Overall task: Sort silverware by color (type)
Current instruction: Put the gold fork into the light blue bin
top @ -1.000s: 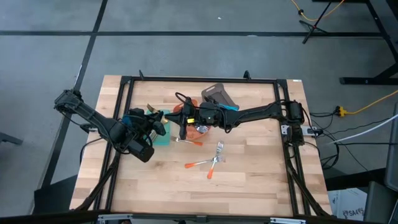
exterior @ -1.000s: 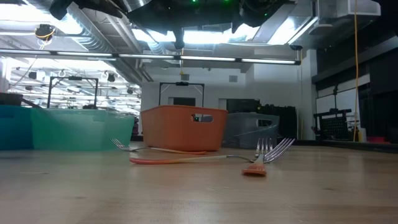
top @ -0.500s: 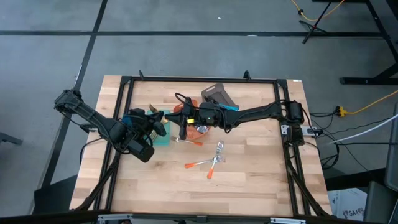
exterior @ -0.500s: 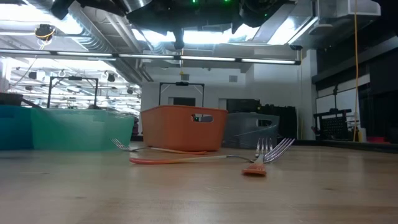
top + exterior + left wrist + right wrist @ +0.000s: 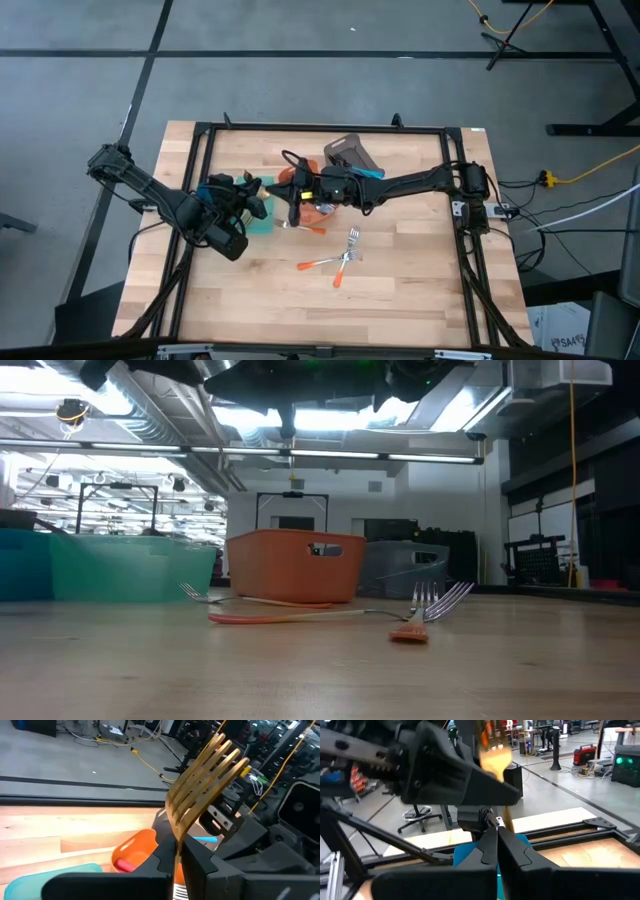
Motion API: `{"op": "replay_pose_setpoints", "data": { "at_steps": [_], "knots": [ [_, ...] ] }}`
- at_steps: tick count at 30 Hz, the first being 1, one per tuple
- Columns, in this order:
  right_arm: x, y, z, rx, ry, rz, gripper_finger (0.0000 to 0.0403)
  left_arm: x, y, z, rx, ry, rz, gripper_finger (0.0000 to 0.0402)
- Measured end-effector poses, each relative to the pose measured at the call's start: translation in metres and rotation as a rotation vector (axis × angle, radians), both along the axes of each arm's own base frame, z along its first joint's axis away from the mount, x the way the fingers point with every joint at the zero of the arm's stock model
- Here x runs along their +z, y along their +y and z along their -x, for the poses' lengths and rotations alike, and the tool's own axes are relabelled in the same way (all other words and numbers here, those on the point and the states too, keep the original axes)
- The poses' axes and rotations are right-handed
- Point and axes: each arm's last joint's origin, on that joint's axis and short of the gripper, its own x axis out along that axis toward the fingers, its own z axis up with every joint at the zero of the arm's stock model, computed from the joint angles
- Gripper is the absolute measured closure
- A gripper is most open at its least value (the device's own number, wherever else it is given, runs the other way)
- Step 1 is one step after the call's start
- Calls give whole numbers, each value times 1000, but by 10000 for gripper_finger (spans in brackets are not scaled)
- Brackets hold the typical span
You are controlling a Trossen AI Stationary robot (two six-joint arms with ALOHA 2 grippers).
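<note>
Left gripper [image 5: 177, 851]: fingers pinched together on the neck of a gold fork [image 5: 207, 772], tines fanned out past the fingertips. In the high view this gripper [image 5: 262, 192] sits over the left-centre of the desk [image 5: 420, 290], above the teal bin [image 5: 262, 222].

Right gripper [image 5: 496, 836]: fingers pressed together on a thin gold handle [image 5: 508, 820] that runs up between them; head of that piece blurred, type cannot be told. In the high view this gripper [image 5: 294, 208] reaches in from the right edge to the desk's middle, just beside the left gripper, at the orange bin [image 5: 318, 207]. The two grippers face each other closely; whether both hold one and the same gold piece cannot be told.

Bins: teal, orange and a grey bin [image 5: 352, 154] stand in a loose row toward the far edge; the low view shows them as teal [image 5: 130, 568], orange [image 5: 292, 565], grey [image 5: 405, 568].

Loose silverware on the desk, nearer the front edge than the bins: an orange-handled fork [image 5: 318, 263] lying flat, a second short orange-handled fork [image 5: 343, 270] crossing it, its tines raised in the low view [image 5: 432, 600]. One more slim piece [image 5: 305, 228] lies just beside the orange bin, close below the right gripper.
</note>
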Motion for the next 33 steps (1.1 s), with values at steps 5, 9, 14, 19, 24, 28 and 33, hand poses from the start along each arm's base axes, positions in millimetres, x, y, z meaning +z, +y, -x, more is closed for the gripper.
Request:
{"op": "replay_pose_setpoints", "data": {
  "at_steps": [5, 9, 14, 19, 24, 28, 33],
  "knots": [
    [-1, -1, 0, -12, 12, -15, 402, 0, 0, 0, -2, 3, 5, 389],
    [-5, 0, 0, 13, 48, -16, 391, -1, 0, 0, -12, 22, 32, 389],
    [-7, -5, 1, 70, 73, -17, 344, -4, -2, 0, -42, 67, 110, 390],
    [-1, -14, 10, 200, 164, -37, 312, -9, -4, 2, -99, 181, 268, 390],
    [10, -33, 30, 207, 321, -45, 309, -11, 2, 7, -120, 293, 432, 390],
    [12, -45, 47, 199, 454, 14, 312, -7, 16, 13, -115, 358, 556, 390],
    [0, -51, 58, 206, 616, 28, 313, 3, 44, 22, -161, 401, 713, 390]
  ]
}}
